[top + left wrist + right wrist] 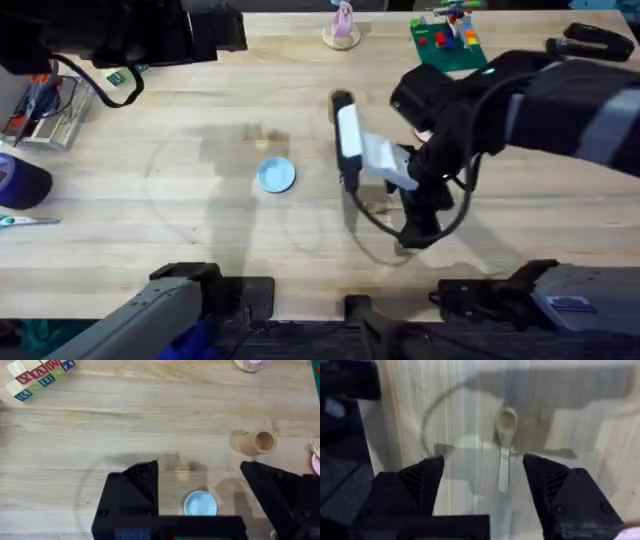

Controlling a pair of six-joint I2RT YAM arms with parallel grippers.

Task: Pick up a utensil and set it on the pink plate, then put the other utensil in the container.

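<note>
Spoon (pixel 505 452) lies flat on the table (pixel 150 220), directly under the right tool (pixel 482 460). Tool fingers are spread wide, one on each side of the handle, and neither touches it.

Key relation: the spoon's long axis runs lengthwise down the gap between the fingers. The bowl end points away from the tool and the handle end points toward it. The closing line therefore crosses the handle at roughly a right angle. My read is a straight drop and pinch on the handle, with no wrist roll needed.

In the overhead view the right tool sits at about 4 o'clock from the blue plate (pixel 276 175).

Container (pixel 255 442) is at about 11 o'clock from the right tool, so the carry goes up-table and slightly left. In the left wrist view its mouth faces the camera. I can't tell whether it stands upright or is tipped, and that's worth checking before release.

Fork (pixel 314 449) shows tines only, just beside the pink plate (pixel 316 465) at the frame edge. It looks placed, but contact can't be confirmed.

Left tool (pixel 197 467) has its fingers apart and empty, hanging well up-table and left of the blue plate. The right arm is clearly nearer the spoon, so this is the right arm's job.
</note>
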